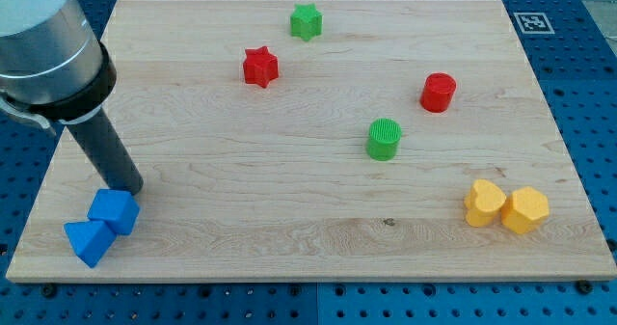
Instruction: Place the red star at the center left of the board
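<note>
The red star lies on the wooden board in the upper middle-left. My tip is at the view's lower left, far below and left of the star. The tip stands right at the top edge of a blue block, seemingly touching it. A second blue block sits just below-left of the first, near the board's bottom left corner.
A green star is near the view's top. A red cylinder and a green cylinder stand right of centre. Two yellow blocks sit together at the lower right. A marker tag is off the board's top right.
</note>
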You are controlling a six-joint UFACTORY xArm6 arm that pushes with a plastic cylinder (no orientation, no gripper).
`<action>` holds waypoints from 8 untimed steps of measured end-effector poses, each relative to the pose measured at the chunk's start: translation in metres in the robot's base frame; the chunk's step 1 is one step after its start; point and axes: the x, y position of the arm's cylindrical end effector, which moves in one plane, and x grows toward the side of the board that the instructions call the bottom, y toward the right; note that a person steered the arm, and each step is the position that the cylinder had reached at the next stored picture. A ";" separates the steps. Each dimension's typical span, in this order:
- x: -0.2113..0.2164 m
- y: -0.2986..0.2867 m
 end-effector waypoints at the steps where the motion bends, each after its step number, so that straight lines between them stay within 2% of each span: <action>1: -0.041 0.024; 2: -0.087 0.052; 4: -0.093 0.063; 6: -0.108 0.115; 8: -0.146 0.171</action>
